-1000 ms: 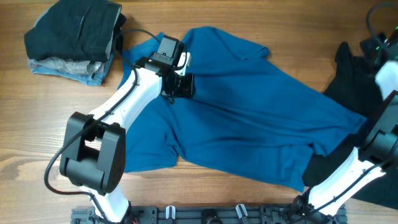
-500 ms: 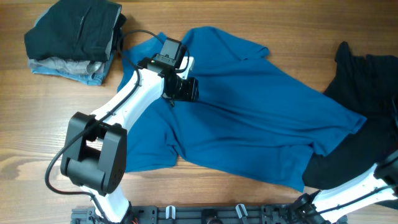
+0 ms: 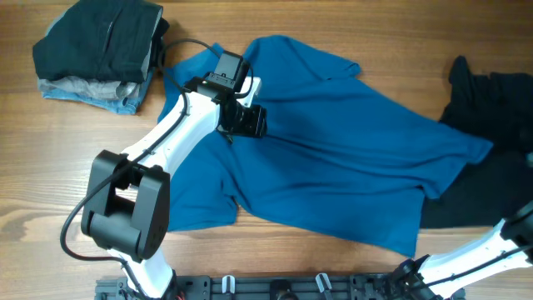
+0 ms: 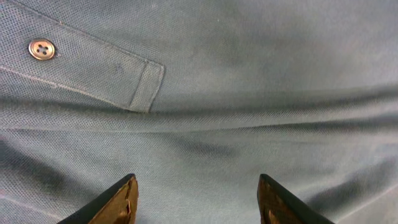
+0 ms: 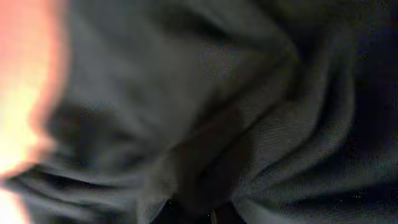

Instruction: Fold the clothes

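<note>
A blue polo shirt [image 3: 333, 158] lies spread and wrinkled across the middle of the table. My left gripper [image 3: 247, 118] hovers over its upper left part, near the collar. In the left wrist view the left gripper [image 4: 198, 194] is open, with blue fabric [image 4: 249, 74] between the fingertips and a button [image 4: 41, 48] and placket end at upper left. My right gripper is outside the overhead view. The right wrist view is filled with blurred dark cloth [image 5: 236, 93], and the dark fingertips show at the bottom centre.
A black garment [image 3: 500, 100] lies crumpled at the right edge, partly under the blue shirt's right side. A stack of folded dark and grey-blue clothes [image 3: 100, 50] sits at the back left. The right arm's lower link [image 3: 491, 246] shows at the front right.
The right arm's upper part has left the overhead view to the right. The black garment has shifted right, and the blue shirt's right edge has moved a little. The left gripper has hardly moved.
</note>
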